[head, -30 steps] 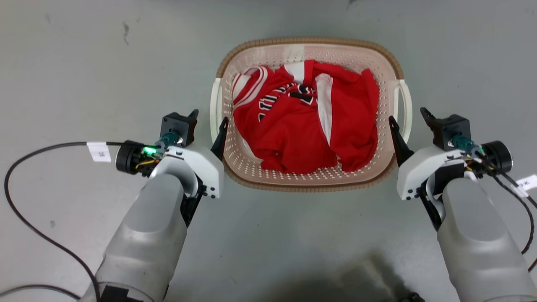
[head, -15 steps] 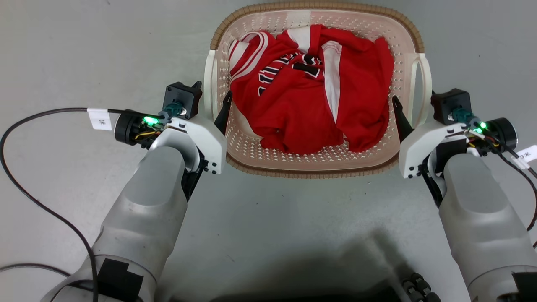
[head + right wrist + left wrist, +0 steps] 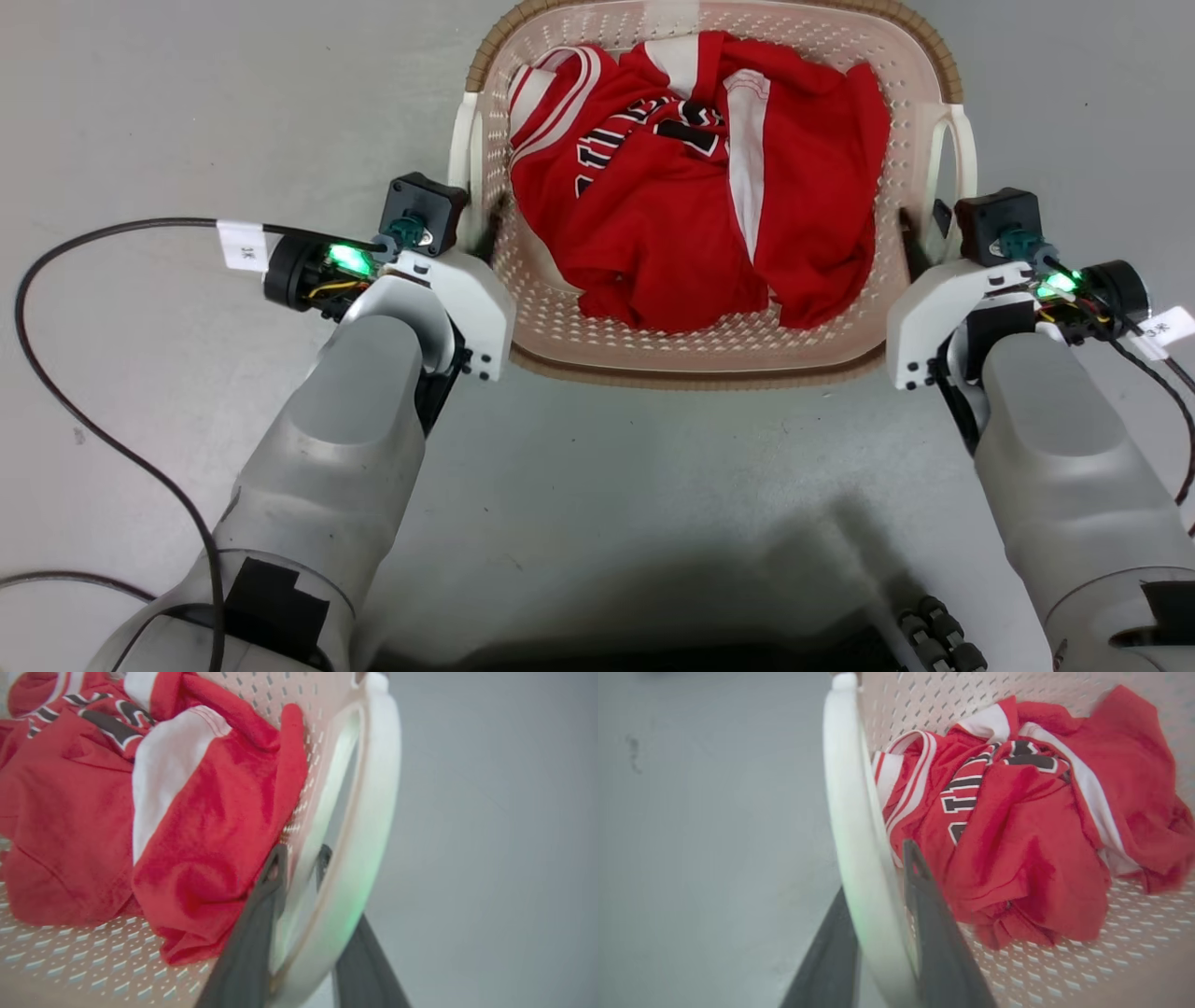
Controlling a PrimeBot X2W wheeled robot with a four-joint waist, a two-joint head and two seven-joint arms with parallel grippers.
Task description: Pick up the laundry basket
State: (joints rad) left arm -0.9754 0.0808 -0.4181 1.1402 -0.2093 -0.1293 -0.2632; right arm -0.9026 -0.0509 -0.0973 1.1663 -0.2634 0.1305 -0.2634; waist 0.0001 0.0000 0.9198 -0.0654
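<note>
Both pincers have advanced along the laundry basket (image 3: 691, 375) to its handles. Head view: left pincer (image 3: 478, 222) and right pincer (image 3: 922, 224) flank it on the floor (image 3: 187, 112). Left wrist view: fingers (image 3: 927, 914) straddle the left handle (image 3: 852, 826) closely; clamping uncertain. Right wrist view: likewise at the right handle (image 3: 376, 812). Lifting remains.

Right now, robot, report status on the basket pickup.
Grips: left gripper and right gripper each closing on a side handle of the laundry basket. Red jersey inside. Black cable lies clear, left.
</note>
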